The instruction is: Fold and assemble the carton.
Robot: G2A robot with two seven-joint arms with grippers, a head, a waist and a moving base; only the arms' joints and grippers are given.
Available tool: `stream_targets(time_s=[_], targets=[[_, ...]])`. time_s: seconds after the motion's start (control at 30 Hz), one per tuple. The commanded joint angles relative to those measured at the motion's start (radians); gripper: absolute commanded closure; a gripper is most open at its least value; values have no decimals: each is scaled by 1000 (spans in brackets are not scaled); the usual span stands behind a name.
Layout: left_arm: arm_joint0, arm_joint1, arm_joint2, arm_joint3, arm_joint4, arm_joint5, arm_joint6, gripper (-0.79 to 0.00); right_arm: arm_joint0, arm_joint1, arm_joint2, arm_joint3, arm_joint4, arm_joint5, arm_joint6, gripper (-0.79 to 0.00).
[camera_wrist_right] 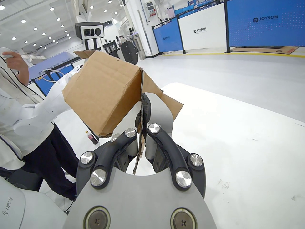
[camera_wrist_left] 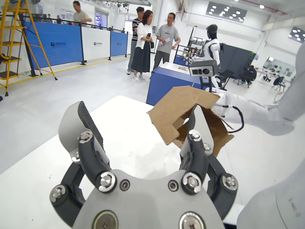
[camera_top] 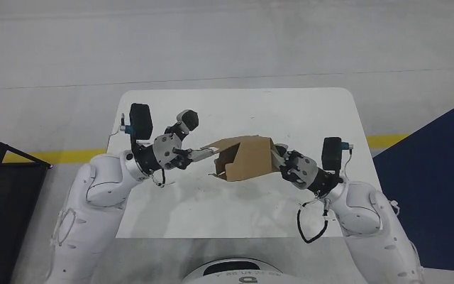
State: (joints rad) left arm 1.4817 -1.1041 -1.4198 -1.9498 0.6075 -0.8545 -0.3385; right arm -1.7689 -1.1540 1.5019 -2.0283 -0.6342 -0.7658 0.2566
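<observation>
A brown cardboard carton point(camera_top: 245, 157), partly opened into a tube, is held tilted above the middle of the white table point(camera_top: 213, 206). My right gripper point(camera_top: 281, 159) is shut on the carton's right-hand wall; its fingers point(camera_wrist_right: 156, 113) clamp the cardboard edge point(camera_wrist_right: 142, 110). My left gripper point(camera_top: 201, 136) is open at the carton's left end. One finger point(camera_wrist_left: 194, 125) sits against the inside of the carton point(camera_wrist_left: 183, 106) under a raised flap. The other finger point(camera_wrist_left: 89, 122) stands apart over the bare table.
The table's near and far edges lie some way from the carton, with bare white surface point(camera_wrist_left: 133, 148) all around it. A small bottle point(camera_wrist_right: 91, 138) stands on the floor beside the table.
</observation>
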Motion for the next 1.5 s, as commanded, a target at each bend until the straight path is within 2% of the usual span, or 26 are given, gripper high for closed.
stream_targets(time_s=[0.0,0.1,0.17,0.3,0.6,0.7,0.83,1.03,1.17,1.33,1.47], targets=[[4,-1,11,-10,69,10,8,-785,8,0,-9,14,22,-14,-11,0],[7,-5,33,-14,90,60,36,-785,23,1,-24,44,70,-40,-22,0],[6,-6,35,-6,30,77,59,-785,34,1,-34,71,112,-60,-35,0],[1,2,-20,13,-57,94,34,-785,52,3,-33,114,162,-97,-62,0],[29,14,-111,-37,14,138,23,-785,56,3,-30,121,161,-105,-68,0],[14,17,-134,-45,54,194,9,-785,55,3,-37,122,171,-99,-70,0],[-32,15,-99,-62,67,229,-16,-785,62,4,-63,146,223,-124,-64,0],[-135,13,-27,-73,82,211,-45,-785,79,5,-95,172,229,-131,-38,0],[-184,13,19,-72,113,153,-65,-785,82,6,-100,174,210,-123,-38,0],[-180,17,41,-73,166,32,-20,-785,75,8,-93,175,199,-116,-56,0],[-176,18,63,-78,237,12,-16,-785,74,9,-94,173,198,-116,-62,0]])
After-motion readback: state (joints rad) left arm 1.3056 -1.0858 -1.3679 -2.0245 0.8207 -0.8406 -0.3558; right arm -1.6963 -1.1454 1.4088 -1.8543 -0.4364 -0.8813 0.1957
